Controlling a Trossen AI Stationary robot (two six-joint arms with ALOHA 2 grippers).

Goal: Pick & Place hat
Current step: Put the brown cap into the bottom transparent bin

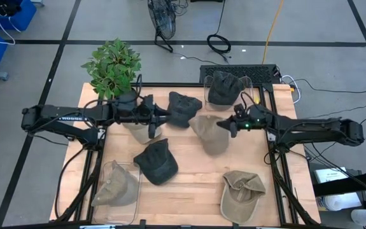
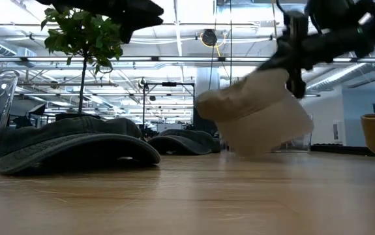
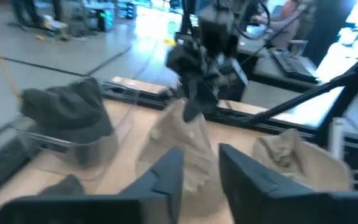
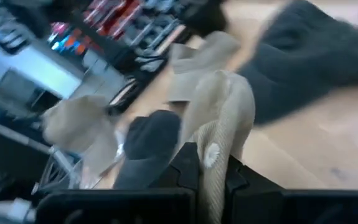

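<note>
Tan fabric is pinched in the right gripper (image 1: pixel 226 125), whose fingers are clamped on the edge of a tan hat (image 1: pixel 209 133) near the middle of the wooden table (image 1: pixel 189 191). In the low view that tan hat (image 2: pixel 255 114) hangs tilted from the gripper, with its lower edge at or just above the tabletop. In the right wrist view the cloth (image 4: pixel 219 137) runs up between the two dark fingers.

The left gripper (image 1: pixel 159 119) is over the table's back-left part, just beside a dark hat (image 1: pixel 184 108). Its fingers (image 3: pixel 166 177) stand slightly parted and grasp nothing.

Two clear containers sit on the table. The one at the back (image 1: pixel 248 84) holds a dark hat (image 1: pixel 224 88). The one at the front left corner (image 1: pixel 106 172) holds a tan hat (image 1: pixel 116 191).

Loose on the wood lie another dark hat (image 1: pixel 156 162) in the front middle and a tan hat (image 1: pixel 241 194) at the front right. A further pale hat (image 1: pixel 135 130) lies under the left arm, mostly hidden by it.

A potted plant (image 1: pixel 114 67) stands at the back left corner
</note>
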